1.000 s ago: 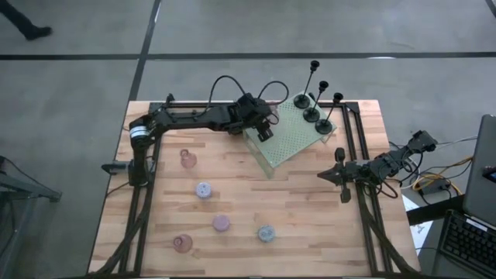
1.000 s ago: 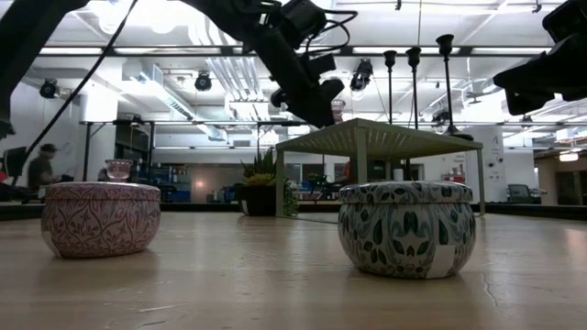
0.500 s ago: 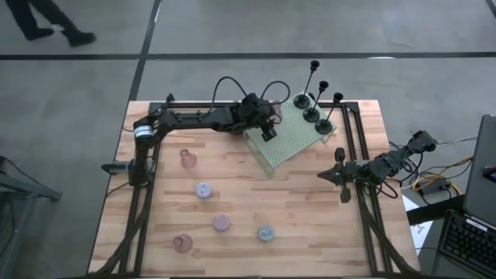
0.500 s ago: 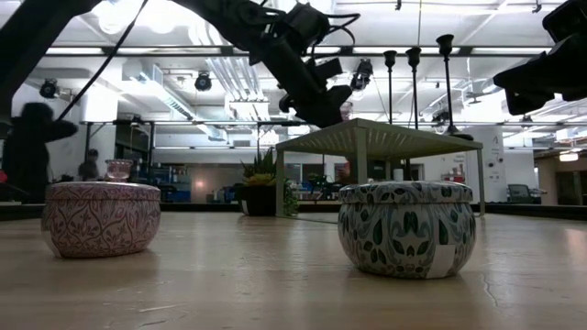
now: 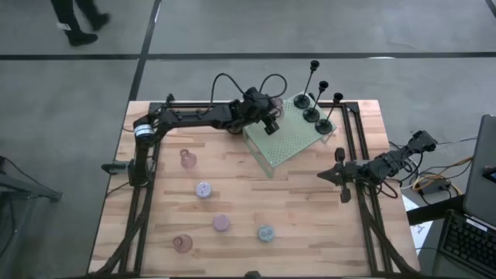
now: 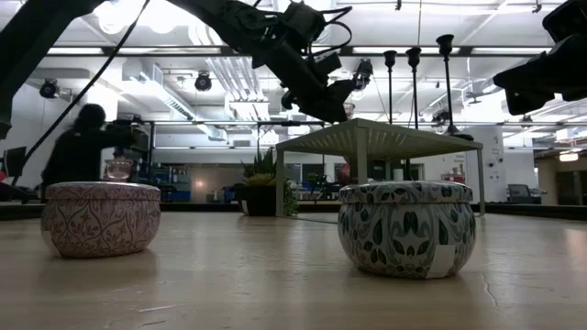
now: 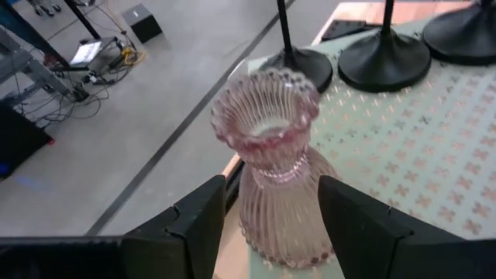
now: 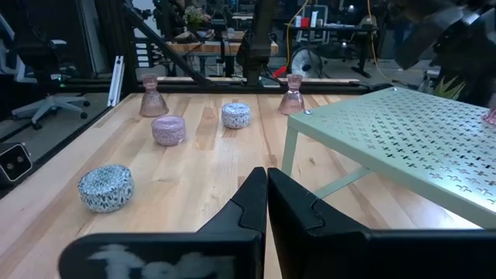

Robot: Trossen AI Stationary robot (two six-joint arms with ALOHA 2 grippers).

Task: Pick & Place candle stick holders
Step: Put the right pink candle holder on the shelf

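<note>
My left gripper hangs over the far left corner of the pale green platform, shut on a pinkish ribbed glass cup. Three black candle stick holders stand by their round bases on the platform's far corner. Two more pinkish glass cups and the lilac, pink and blue round holders stand on the wood. My right gripper waits shut at the table's right edge. My left gripper pinches the glass cup's lower body between its two fingers, one on each side. The fingers come nearly level from the table's left. The cup stands roughly upright, mouth up, over the platform's edge. Whether its base touches the platform I cannot tell.
The platform stands on legs above the wood. Dark frame rails run along the table's sides. A laptop sits off the right edge. A person walks beyond the far edge. Bare wood lies in the table's middle.
My left gripper has carried the glass cup a little toward the table's far edge and the black holders, and has tipped up closer to level. The cup stays between its fingers.
</note>
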